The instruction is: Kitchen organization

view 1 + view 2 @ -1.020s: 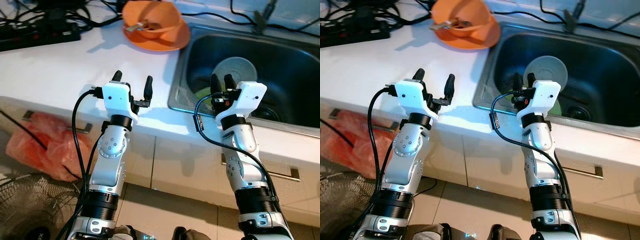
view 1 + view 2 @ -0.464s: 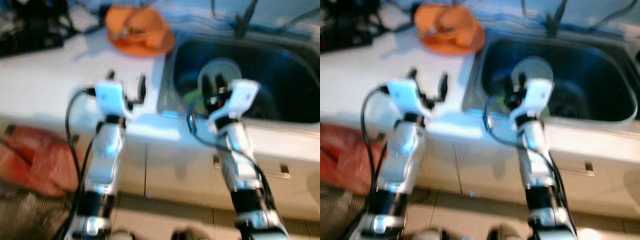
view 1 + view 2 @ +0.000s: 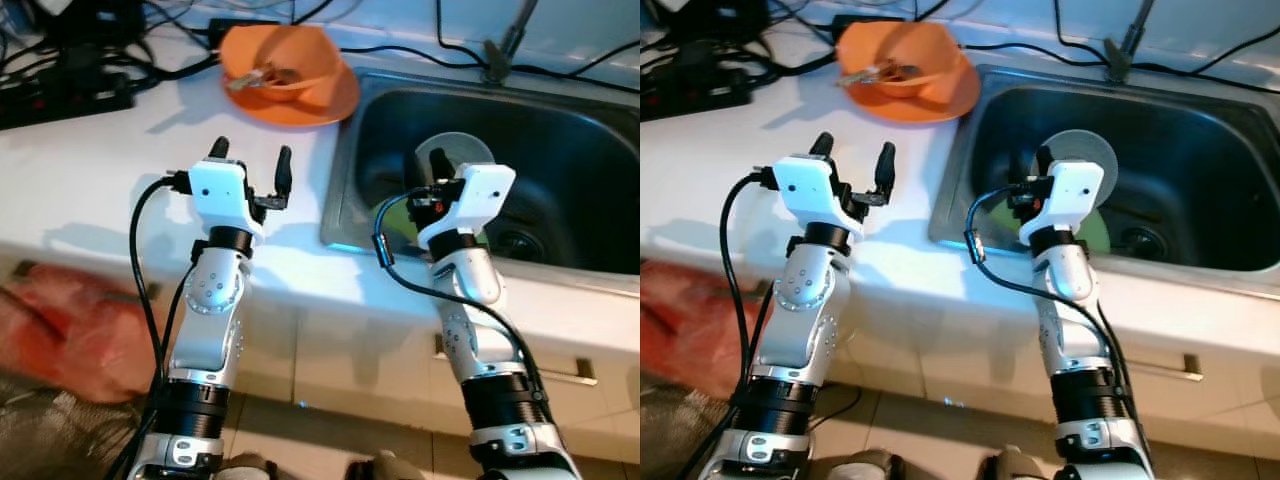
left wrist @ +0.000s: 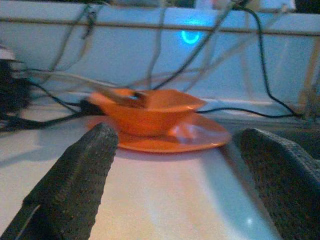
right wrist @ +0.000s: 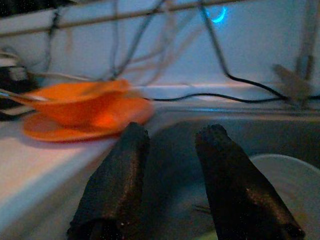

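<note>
the left gripper (image 3: pixel 250 165) hung over the white counter (image 3: pixel 110 150) just short of the sink's left rim, its fingers (image 4: pixel 75 180) spread wide and holding nothing. bare counter lay open between it and the orange bowl (image 3: pixel 275 70), which sat on an orange plate (image 3: pixel 325 100) near the back wall, beside the sink's far left corner. the right gripper (image 3: pixel 1040 170) reached over the front edge of the steel sink (image 3: pixel 590 140), fingers (image 5: pixel 120 175) a narrow gap apart and empty. just beyond them a pale round plate (image 3: pixel 1090 150) leaned in the basin, with something green (image 3: pixel 1095 230) under it. black cables (image 3: pixel 80 60) and a power strip (image 3: pixel 60 95) crowded the counter's back left. a red plastic bag (image 3: pixel 60 330) hung from the cabinet handle below the counter edge.
</note>
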{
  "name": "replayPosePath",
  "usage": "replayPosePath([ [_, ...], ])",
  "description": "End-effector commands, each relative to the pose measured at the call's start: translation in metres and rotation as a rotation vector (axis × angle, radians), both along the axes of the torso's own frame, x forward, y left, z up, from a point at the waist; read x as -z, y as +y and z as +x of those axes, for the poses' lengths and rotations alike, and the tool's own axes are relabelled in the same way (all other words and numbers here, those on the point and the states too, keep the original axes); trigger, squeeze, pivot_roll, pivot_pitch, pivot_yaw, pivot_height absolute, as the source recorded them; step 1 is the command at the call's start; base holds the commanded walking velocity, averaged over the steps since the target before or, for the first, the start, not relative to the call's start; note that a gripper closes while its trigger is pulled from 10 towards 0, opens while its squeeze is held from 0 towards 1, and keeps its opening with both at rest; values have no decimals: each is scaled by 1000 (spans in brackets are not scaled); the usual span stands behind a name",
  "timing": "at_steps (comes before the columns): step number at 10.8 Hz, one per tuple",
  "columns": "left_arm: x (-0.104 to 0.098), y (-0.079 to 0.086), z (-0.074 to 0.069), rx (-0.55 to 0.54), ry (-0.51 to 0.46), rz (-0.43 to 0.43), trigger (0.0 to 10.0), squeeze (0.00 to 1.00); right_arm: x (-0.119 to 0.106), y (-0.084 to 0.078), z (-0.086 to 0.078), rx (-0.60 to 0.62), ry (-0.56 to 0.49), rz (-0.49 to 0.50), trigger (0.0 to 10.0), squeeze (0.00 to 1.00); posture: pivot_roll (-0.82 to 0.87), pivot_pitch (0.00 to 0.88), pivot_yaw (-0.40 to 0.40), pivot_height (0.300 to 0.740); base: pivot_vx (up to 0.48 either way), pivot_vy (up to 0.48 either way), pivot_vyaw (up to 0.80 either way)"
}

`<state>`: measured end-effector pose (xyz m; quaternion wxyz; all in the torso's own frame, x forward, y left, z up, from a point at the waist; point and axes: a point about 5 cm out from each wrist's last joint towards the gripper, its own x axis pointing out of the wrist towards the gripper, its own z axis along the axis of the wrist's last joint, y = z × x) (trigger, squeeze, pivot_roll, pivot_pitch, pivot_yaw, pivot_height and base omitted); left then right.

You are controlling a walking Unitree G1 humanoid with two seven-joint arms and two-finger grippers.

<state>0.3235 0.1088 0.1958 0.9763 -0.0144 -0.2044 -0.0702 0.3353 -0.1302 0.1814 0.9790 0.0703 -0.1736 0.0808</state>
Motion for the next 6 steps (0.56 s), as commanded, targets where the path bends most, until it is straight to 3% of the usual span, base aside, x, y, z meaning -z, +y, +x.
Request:
replayPosePath([
  [1, -1, -5, -1, 14, -3, 11, 10000, 0, 0, -4, 1, 15, 4, 14, 10000, 0, 115, 180, -38, 740, 292, 0, 0],
  [5, -2, -4, -2, 15, -3, 15, 10000, 0, 1, -3, 0, 13, 10, 17, 10000, 0, 117, 182, -38, 740, 296, 0, 0],
  [6, -2, -5, -2, 16, -3, 15, 10000, 0, 1, -3, 1, 8, 15, 21, 10000, 0, 117, 182, -37, 740, 296, 0, -481],
])
